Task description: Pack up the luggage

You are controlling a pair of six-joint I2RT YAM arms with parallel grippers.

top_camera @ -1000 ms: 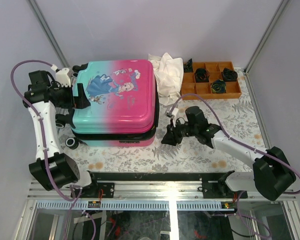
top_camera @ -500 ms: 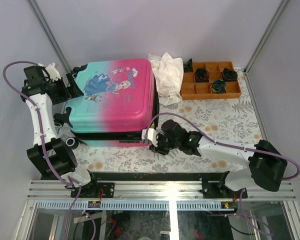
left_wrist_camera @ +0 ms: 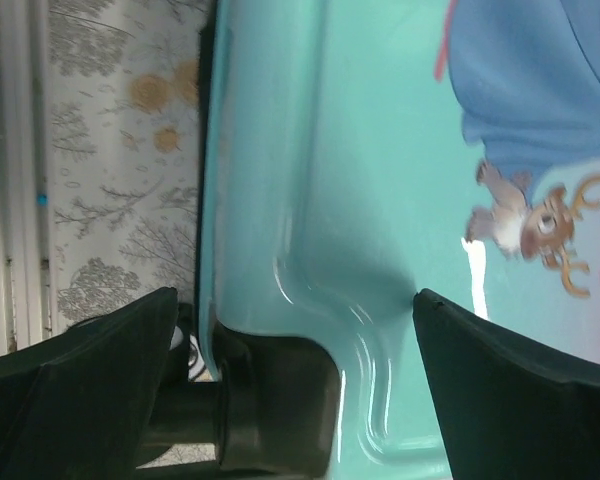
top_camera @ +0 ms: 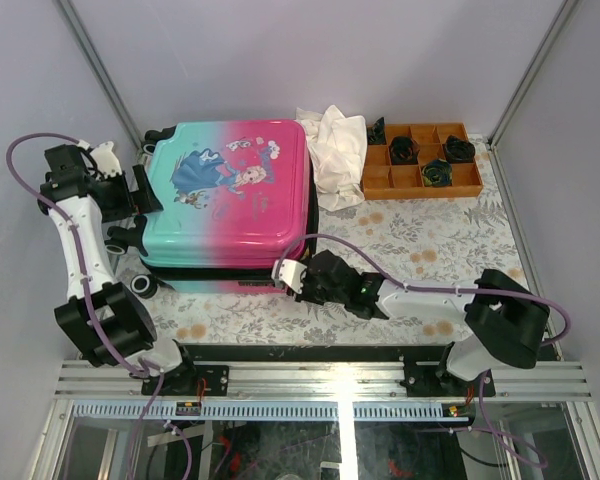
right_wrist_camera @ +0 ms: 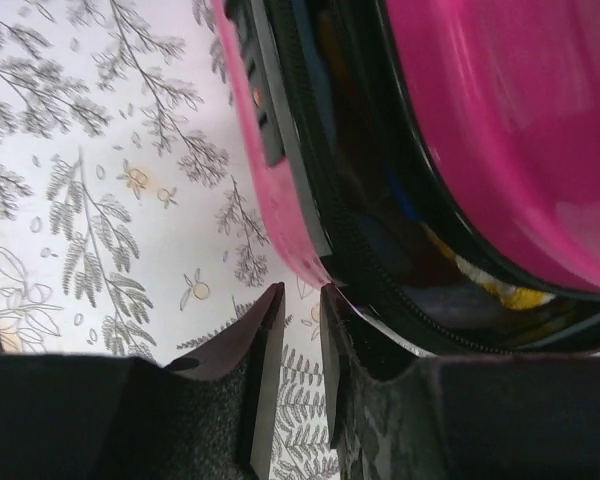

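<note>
From above, the luggage (top_camera: 230, 195) is lying flat on the table (top_camera: 450, 245), left of centre, print side up. Its lid is sitting on the lower shell with a dark gap showing along the near edge. A white cloth (top_camera: 335, 150) and an orange tray (top_camera: 420, 160) are lying to its right, at the back. The left gripper (top_camera: 140, 190) is hanging at the luggage's left edge, and the right gripper (top_camera: 300, 288) is reaching low to its near right corner.

In the left wrist view, the left gripper (left_wrist_camera: 295, 300) is holding its fingers (left_wrist_camera: 80, 380) wide apart with nothing gripped. They are framing the teal shell (left_wrist_camera: 360, 150) and a black wheel housing (left_wrist_camera: 280, 400).

In the right wrist view, the right gripper (right_wrist_camera: 295, 340) is keeping its fingers (right_wrist_camera: 260, 360) nearly together. Only a thin slit is showing between them, with tablecloth (right_wrist_camera: 100, 200) behind and nothing caught. They are sitting just below the pink lower shell's (right_wrist_camera: 270, 230) edge, where the lid (right_wrist_camera: 520, 120) is gaping over the zip.
</note>
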